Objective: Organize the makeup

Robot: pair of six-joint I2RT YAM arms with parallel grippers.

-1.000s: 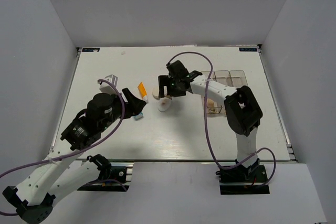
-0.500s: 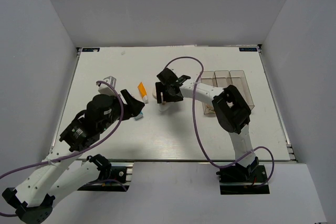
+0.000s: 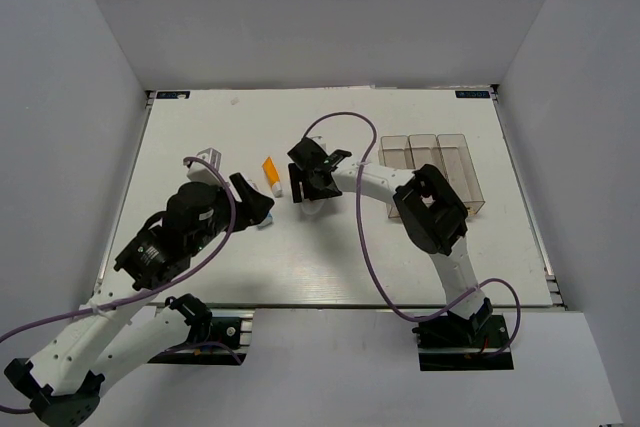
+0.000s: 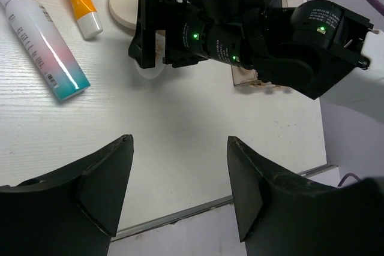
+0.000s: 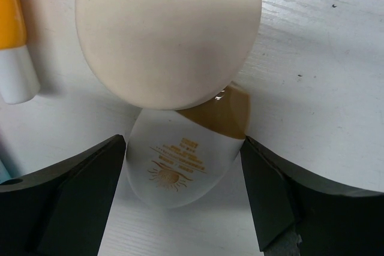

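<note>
My right gripper (image 3: pixel 303 185) is open, low over the table. Its jaws straddle the white oval piece (image 5: pixel 177 169), which has gold print and a brown end. The round cream compact (image 5: pixel 168 34) lies just beyond, overlapping that end. The orange tube (image 3: pixel 270 171) with its white cap (image 5: pixel 16 80) lies left of the compact. The white-pink-blue tube (image 4: pixel 40 39) lies further left, near my left gripper (image 3: pixel 256 205). That gripper is open and empty above the table (image 4: pixel 179 143). Something beige (image 4: pixel 247 77) lies in the clear box, mostly hidden by the right arm.
The clear three-compartment box (image 3: pixel 455 161) stands right of the right arm's forearm. A small white and grey object (image 3: pixel 208 154) lies behind the left arm. White walls enclose the table on three sides.
My right gripper has moved down over the oval piece and compact. The left arm has barely moved.
</note>
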